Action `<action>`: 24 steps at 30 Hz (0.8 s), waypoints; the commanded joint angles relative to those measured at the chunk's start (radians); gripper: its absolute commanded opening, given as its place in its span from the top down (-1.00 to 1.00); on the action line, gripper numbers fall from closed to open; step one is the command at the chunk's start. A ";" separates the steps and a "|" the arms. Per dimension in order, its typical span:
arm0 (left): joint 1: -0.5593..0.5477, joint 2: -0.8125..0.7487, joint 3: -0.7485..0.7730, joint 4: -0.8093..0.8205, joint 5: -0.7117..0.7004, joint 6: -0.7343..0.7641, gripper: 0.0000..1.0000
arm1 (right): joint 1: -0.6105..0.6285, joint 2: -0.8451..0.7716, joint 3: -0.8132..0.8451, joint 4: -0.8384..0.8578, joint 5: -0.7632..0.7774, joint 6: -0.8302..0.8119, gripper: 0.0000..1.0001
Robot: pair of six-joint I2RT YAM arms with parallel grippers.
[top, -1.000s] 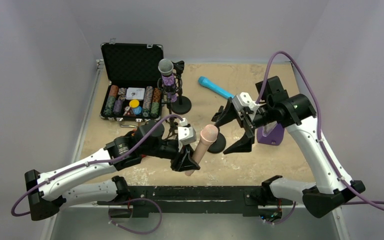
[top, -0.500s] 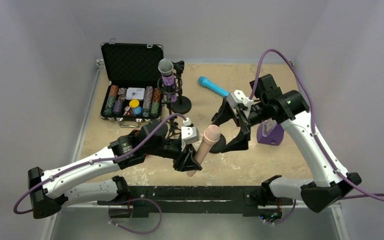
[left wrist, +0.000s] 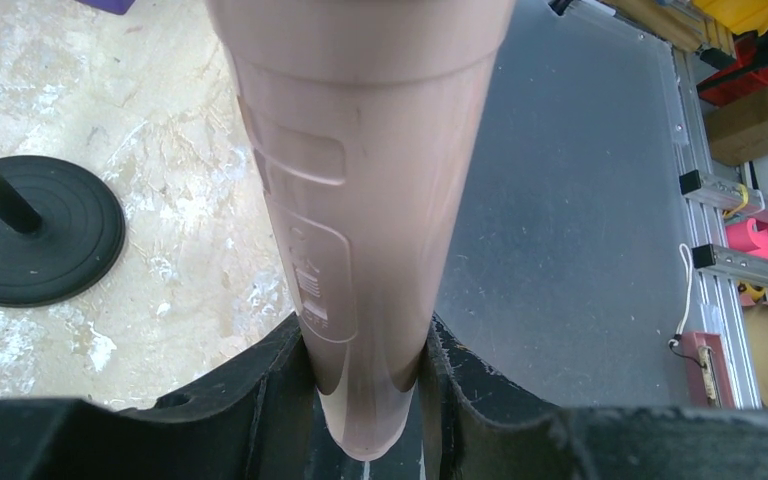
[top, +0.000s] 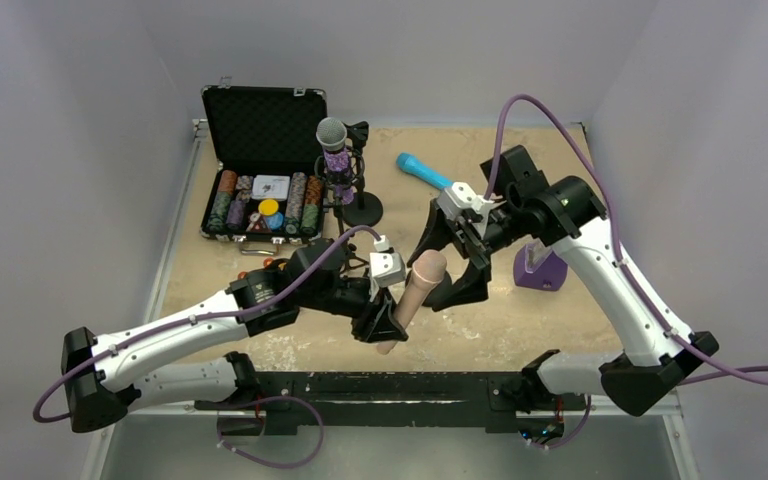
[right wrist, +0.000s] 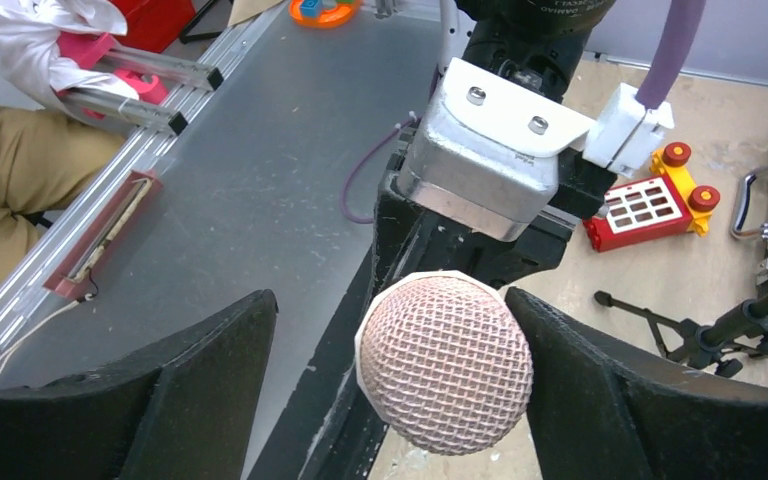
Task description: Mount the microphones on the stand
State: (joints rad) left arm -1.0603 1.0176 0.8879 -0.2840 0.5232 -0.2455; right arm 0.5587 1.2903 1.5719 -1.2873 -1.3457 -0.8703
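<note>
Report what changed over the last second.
The left hand, shut on the pink microphone, carried it slightly right. The right hand swung left toward it; its open fingers now flank the mesh head. Nothing was grasped or released. The purple microphone in its stand, the blue microphone on the table and the chip case stayed put.

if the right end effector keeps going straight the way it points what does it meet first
The pink microphone's mesh head, most likely: it sits between the right end effector's open fingers.
</note>
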 commanded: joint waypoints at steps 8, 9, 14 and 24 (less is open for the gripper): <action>0.005 -0.036 0.017 0.038 -0.056 -0.021 1.00 | 0.020 -0.015 -0.015 0.100 0.055 0.127 0.10; 0.005 -0.048 0.010 0.045 -0.062 -0.021 1.00 | 0.020 -0.022 -0.026 0.112 0.057 0.137 0.19; 0.007 -0.146 -0.060 0.108 -0.098 -0.025 1.00 | 0.014 -0.048 -0.059 0.138 0.079 0.160 0.49; 0.016 -0.226 -0.144 0.201 -0.086 -0.050 1.00 | -0.005 -0.041 -0.040 0.153 0.071 0.193 -0.08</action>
State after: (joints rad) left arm -1.0508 0.7753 0.7338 -0.1970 0.4355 -0.2985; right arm 0.5617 1.2423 1.4937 -1.1038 -1.2743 -0.7246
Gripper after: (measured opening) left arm 0.415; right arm 0.542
